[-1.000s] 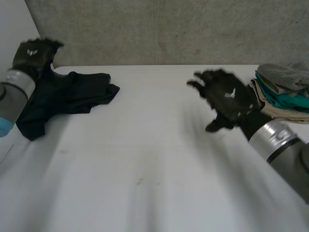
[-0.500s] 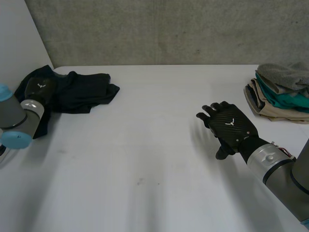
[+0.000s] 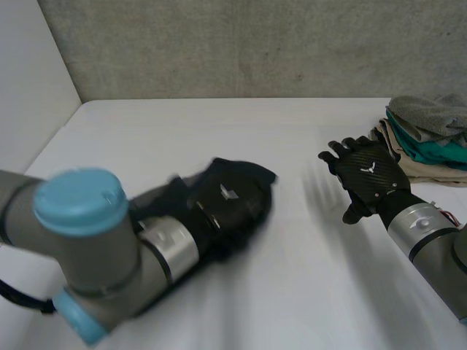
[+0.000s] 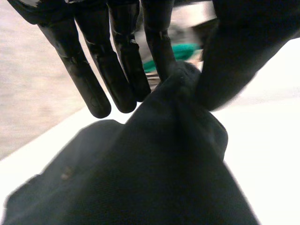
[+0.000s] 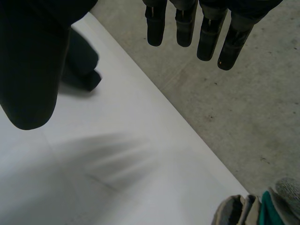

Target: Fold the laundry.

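Observation:
My left hand (image 3: 235,195) is over the middle of the white table (image 3: 219,124), swung in on its arm. In the left wrist view, its thumb and one finger (image 4: 161,51) pinch a bunched fold of a dark, almost black garment (image 4: 164,178). The rest of the cloth hangs below the palm. In the head view the garment (image 3: 171,203) shows as a dark mass by the wrist. My right hand (image 3: 368,175) hovers at the right with its fingers (image 5: 185,23) straight and spread and its palm bare.
A stack of folded laundry in grey, teal and beige (image 3: 430,138) sits at the table's far right edge, just past my right hand, and its corner (image 5: 255,208) shows beneath that hand's fingertips. A concrete wall runs behind the table.
My left hand closed on the dark garment at the far left corner and swept it to the table's middle. My right hand drifted a little right, towards the stack.

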Available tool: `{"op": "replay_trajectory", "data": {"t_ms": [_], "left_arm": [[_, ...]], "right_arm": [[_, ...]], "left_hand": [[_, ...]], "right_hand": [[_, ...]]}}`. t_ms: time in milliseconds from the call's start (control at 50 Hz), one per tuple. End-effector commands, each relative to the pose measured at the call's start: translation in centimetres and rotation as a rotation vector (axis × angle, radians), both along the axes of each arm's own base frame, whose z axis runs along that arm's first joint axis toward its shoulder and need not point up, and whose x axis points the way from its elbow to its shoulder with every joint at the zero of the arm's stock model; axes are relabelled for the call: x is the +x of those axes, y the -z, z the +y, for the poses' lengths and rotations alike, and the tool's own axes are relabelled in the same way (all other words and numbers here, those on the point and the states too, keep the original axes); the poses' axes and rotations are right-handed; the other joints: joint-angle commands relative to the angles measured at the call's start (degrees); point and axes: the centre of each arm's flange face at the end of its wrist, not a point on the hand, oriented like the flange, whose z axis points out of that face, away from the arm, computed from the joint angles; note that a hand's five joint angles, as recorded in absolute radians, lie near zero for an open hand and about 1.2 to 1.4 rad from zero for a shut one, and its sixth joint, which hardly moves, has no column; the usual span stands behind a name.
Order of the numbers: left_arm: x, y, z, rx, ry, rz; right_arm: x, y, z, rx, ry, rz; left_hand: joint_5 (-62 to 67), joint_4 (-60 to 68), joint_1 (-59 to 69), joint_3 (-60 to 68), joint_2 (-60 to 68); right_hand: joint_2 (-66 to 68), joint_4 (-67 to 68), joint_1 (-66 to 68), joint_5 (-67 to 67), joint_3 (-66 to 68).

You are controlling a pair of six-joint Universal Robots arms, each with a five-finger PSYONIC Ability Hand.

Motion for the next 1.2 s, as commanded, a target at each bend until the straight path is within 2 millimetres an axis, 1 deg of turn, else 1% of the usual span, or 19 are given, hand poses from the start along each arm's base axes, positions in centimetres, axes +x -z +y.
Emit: {"op": "replay_trajectory", "data": {"t_ms": [20,40,60,140,220,280,320,420,500,560,640,820,960,980,1040,1060,1080,1100,1200], "left_arm": [[-0.3,-0.7,2.4,0.017,0.075,-0.009],[0.0,-1.3,1.8,0.005,0.056,-0.001],[0.9,-2.4,0.4,-0.02,0.0,0.019],[3.5,-4.8,-3.4,-0.083,-0.156,0.054],[5.6,-6.2,-5.5,-0.117,-0.274,0.067],[6.6,-6.3,-6.2,-0.123,-0.327,0.061],[7.8,-6.1,-6.5,-0.101,-0.379,0.04],[9.8,-4.4,-5.8,0.018,-0.454,-0.058],[10.7,-3.3,-4.9,0.103,-0.48,-0.119],[11.8,-2.6,-5.2,0.137,-0.539,-0.153],[13.2,-2.2,-6.5,0.13,-0.628,-0.163],[13.8,0.2,-9.5,0.098,-0.705,-0.158],[13.7,3.0,-10.4,0.116,-0.68,-0.258],[13.7,3.2,-10.5,0.113,-0.678,-0.267],[14.1,3.6,-11.0,0.104,-0.679,-0.3],[14.2,3.6,-11.2,0.095,-0.683,-0.301],[14.4,3.4,-11.6,0.085,-0.686,-0.297],[14.4,3.2,-11.8,0.075,-0.687,-0.292],[14.0,0.4,-14.0,-0.039,-0.71,-0.224]], "right_arm": [[-0.4,-0.4,-0.5,-0.012,0.015,-0.005],[-0.4,-0.4,-0.5,-0.013,0.015,-0.004],[-0.4,-0.5,-0.5,-0.013,0.015,-0.004],[-0.3,-0.7,-0.7,-0.015,0.015,-0.005],[-0.2,-0.7,-0.5,0.001,0.011,-0.006],[0.1,-0.7,0.2,0.032,-0.003,0.001],[0.2,-0.8,0.6,0.053,-0.012,0.005],[2.0,-1.0,2.8,0.107,-0.084,0.026],[2.3,-0.9,3.0,0.11,-0.099,0.032],[2.4,-0.8,3.1,0.112,-0.103,0.037],[2.4,-0.6,3.1,0.119,-0.104,0.039],[2.4,0.1,3.3,0.141,-0.107,0.044],[2.3,0.5,3.3,0.153,-0.106,0.05],[2.3,0.6,3.3,0.157,-0.106,0.051],[2.3,0.8,3.3,0.159,-0.107,0.053],[2.3,0.8,3.2,0.159,-0.105,0.054],[2.3,0.8,3.2,0.159,-0.105,0.054],[2.3,0.8,3.2,0.158,-0.107,0.053],[2.3,0.7,3.1,0.152,-0.104,0.051]], "left_hand": [[-26.6,-27.0,-24.3,-27.1,-27.0],[-27.1,-27.5,-24.8,-27.6,-27.5],[-28.8,-29.2,-26.5,-29.3,-29.1],[-33.2,-33.6,-30.9,-33.6,-33.5],[-34.3,-34.8,-32.0,-34.8,-34.7],[-34.2,-34.6,-31.9,-34.6,-34.5],[-33.8,-34.3,-31.6,-34.3,-34.2],[-33.7,-34.1,-31.4,-34.1,-34.0],[-33.7,-34.1,-31.4,-34.1,-34.0],[-33.7,-34.1,-31.4,-34.1,-34.0],[-33.3,-33.8,-31.0,-33.8,-33.7],[-32.2,-32.6,-29.9,-32.6,-32.5],[-20.7,-21.2,-18.5,-21.2,-21.1],[-16.9,-17.3,-14.6,-17.4,-17.3],[3.3,2.9,5.6,2.8,2.9],[10.3,9.9,12.6,9.9,10.0],[24.2,23.8,26.5,23.7,23.8],[28.0,27.6,30.3,27.5,27.6],[28.0,27.6,30.3,27.6,27.7]], "right_hand": [[-2.7,-3.3,-1.6,-3.5,-2.3],[-2.7,-3.3,-1.6,-3.5,-2.3],[-2.7,-3.3,-1.6,-3.5,-2.3],[-2.7,-3.3,-1.6,-3.5,-2.3],[-2.7,-3.3,-1.6,-3.5,-2.3],[-2.7,-3.3,-1.6,-3.5,-2.3],[-2.7,-3.3,-1.6,-3.5,-2.3],[-2.7,-3.3,-1.6,-3.5,-2.3],[-2.7,-3.3,-1.6,-3.5,-2.3],[-2.7,-3.3,-1.6,-3.5,-2.3],[-2.7,-3.3,-1.6,-3.5,-2.3],[-2.7,-3.3,-1.6,-3.5,-2.3],[-2.7,-3.3,-1.6,-3.5,-2.3],[-2.7,-3.3,-1.6,-3.5,-2.3],[-2.7,-3.3,-1.6,-3.5,-2.3],[-2.7,-3.3,-1.6,-3.5,-2.3],[-2.7,-3.3,-1.6,-3.5,-2.3],[-2.7,-3.3,-1.6,-3.5,-2.3],[-2.7,-3.3,-1.6,-3.5,-2.3]]}}
